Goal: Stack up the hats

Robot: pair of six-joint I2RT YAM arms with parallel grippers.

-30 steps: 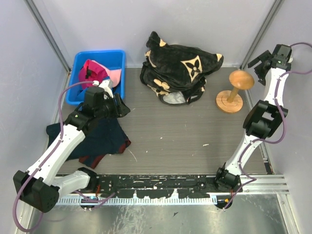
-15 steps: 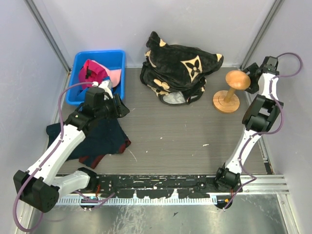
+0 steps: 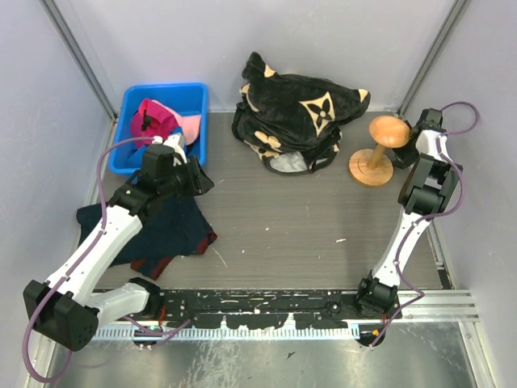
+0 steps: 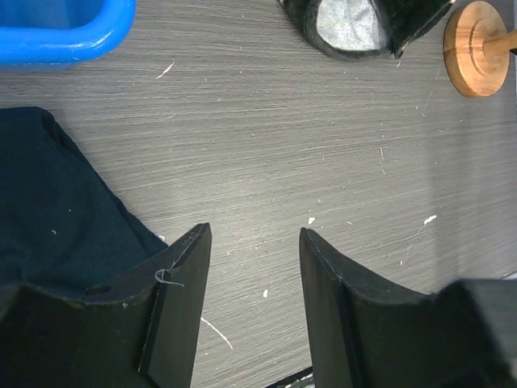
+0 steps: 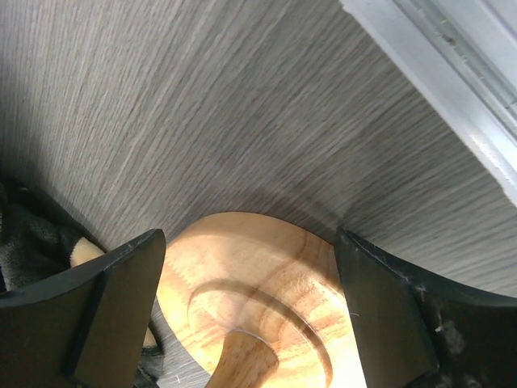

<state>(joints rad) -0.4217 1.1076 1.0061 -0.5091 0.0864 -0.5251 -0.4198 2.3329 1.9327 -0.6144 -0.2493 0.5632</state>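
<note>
The hats [image 3: 153, 120] lie heaped in the blue bin [image 3: 166, 87] at the far left of the worktop [image 3: 307, 218]. The left gripper [image 4: 250, 234], spread and empty, hovers just in front of that bin, much the nearer. The right gripper [image 5: 250, 242], well apart, stands spread wide astride the wooden stand [image 5: 258, 299].

blue bin [image 3: 166, 86] — back left | plush bundle [image 3: 299, 113] — centre | wooden stand [image 3: 389, 129] right | navy cloth [image 3: 174, 230]

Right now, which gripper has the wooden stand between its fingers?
The right gripper: its open fingers flank the wooden stand; the left gripper has only tabletop there.
</note>
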